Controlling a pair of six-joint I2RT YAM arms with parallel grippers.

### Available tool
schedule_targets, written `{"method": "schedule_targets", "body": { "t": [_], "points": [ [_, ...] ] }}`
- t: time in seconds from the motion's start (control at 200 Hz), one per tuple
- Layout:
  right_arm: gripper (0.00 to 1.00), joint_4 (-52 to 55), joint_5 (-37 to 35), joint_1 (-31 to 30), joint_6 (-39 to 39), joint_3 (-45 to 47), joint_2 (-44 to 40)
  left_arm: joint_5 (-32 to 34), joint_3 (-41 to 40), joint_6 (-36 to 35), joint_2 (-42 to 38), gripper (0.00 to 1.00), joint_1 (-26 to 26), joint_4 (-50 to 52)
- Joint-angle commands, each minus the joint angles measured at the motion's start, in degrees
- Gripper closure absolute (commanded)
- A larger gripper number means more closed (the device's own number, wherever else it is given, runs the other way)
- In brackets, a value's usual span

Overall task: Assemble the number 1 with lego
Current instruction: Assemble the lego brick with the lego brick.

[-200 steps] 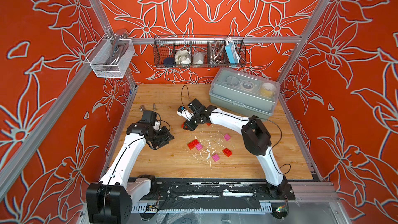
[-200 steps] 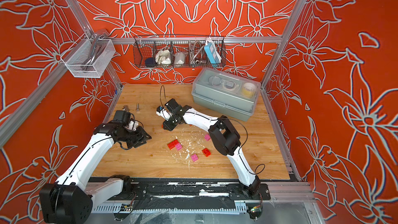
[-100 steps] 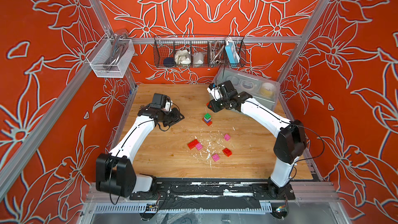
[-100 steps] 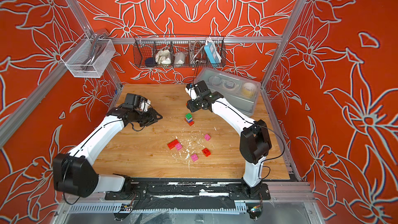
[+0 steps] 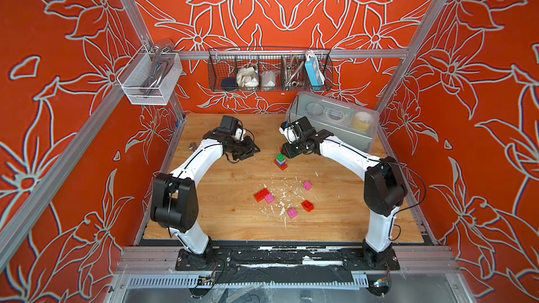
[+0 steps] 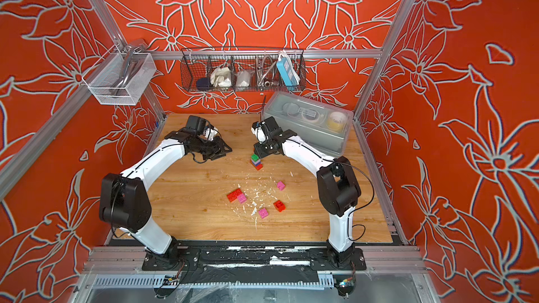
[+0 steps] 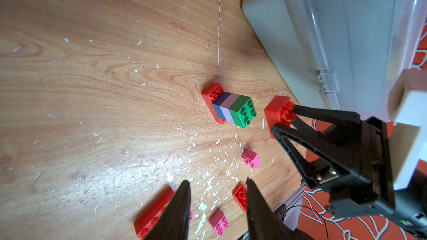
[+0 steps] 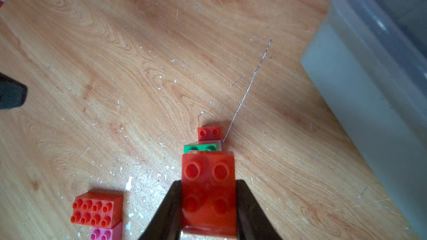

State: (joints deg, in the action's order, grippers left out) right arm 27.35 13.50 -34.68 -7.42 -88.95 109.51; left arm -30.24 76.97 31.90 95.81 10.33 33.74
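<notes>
The lego stack [image 5: 280,162], green on top, stands near the plastic box [image 5: 335,138]. My right gripper [image 8: 208,181] grips a red brick [image 8: 209,195] just beside it; I'd square it over the green studs before pressing. Left gripper [image 7: 217,185] hangs half-open, empty.

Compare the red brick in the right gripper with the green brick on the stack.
The red brick is clamped in the right gripper; the green brick is gripped by nothing. The green brick caps the stack; the red brick is joined to no other brick. Both are square, with four studs.
</notes>
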Motion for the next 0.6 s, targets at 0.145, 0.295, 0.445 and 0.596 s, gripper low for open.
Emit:
{"method": "schedule_targets", "body": {
  "t": [0.145,0.295,0.445,0.596],
  "points": [
    [0.78,-4.23,0.13,-0.04,1.82,1.23,2.75,-4.09,6.40,2.28,6.11,0.60,0.55,2.91],
    [0.78,-4.01,0.56,-0.06,2.01,1.39,2.95,-4.13,7.18,2.82,6.83,0.59,0.66,2.65],
    [0.78,-3.58,1.17,-0.13,1.83,1.76,2.77,-4.96,8.12,3.17,7.81,0.59,0.66,2.65],
    [0.78,-3.11,1.43,-0.24,2.48,2.24,2.38,-5.09,8.89,3.60,8.81,0.58,1.00,2.56]
  ]
}}
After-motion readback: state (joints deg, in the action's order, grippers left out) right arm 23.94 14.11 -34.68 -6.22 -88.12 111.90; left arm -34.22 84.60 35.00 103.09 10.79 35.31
